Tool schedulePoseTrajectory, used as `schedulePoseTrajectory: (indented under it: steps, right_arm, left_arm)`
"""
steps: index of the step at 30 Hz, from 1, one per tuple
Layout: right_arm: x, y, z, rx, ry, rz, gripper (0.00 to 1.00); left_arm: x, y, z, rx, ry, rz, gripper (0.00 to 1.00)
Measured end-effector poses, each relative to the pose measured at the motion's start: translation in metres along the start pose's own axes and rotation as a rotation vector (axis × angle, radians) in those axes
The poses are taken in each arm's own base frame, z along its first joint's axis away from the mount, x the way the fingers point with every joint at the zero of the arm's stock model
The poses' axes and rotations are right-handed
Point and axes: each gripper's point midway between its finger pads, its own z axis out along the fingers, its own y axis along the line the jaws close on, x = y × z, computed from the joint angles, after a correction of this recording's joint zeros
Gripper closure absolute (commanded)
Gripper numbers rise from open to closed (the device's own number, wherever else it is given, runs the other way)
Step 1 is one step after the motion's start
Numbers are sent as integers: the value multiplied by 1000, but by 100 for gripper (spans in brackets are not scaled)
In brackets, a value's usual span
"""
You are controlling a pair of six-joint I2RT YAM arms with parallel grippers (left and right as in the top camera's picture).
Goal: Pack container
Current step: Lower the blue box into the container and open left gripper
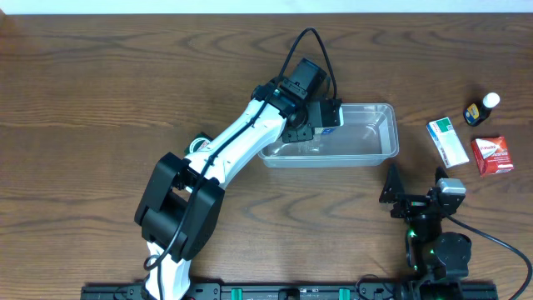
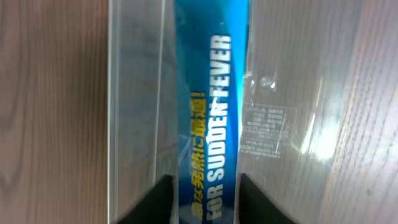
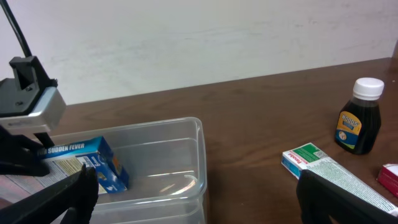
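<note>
Beside the container [image 1: 371, 143], to its right and apart from it: green-and-white box [image 1: 447, 142], red box [image 1: 492, 155], brown bottle [image 1: 481, 109]. My left arm crossed its far-left corner. Left gripper [image 2: 205, 180] straddled the blue carton [image 2: 208, 112] inside it. Gripping or not, I could not tell. Right gripper [image 1: 415, 185] gaped, empty. Container clear, rimmed, round-cornered, mid-table.

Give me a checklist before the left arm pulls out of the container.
1. The blue carton sits inside the container: ok.
2. The left gripper is clear of the carton: cannot tell; its fingers flank it.
3. The carton rests on the container floor: cannot tell.
4. The right gripper is open, empty: ok.
5. The green-white box, red box and bottle are packed: not ok; all on the table.
</note>
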Motion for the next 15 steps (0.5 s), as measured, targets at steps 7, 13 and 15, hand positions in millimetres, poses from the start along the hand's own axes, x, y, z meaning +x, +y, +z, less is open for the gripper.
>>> schedulePoseTrajectory:
  steps: [7, 13, 15]
  right_arm:
    - [0, 0, 0, 0, 0, 0, 1]
    - [0, 0, 0, 0, 0, 0, 1]
    - [0, 0, 0, 0, 0, 0, 1]
  left_arm:
    - [-2, 3, -16, -22, -4, -11, 43]
    - [-9, 8, -68, -76, -48, -8, 43]
    - [-10, 7, -77, -82, -54, -7, 49]
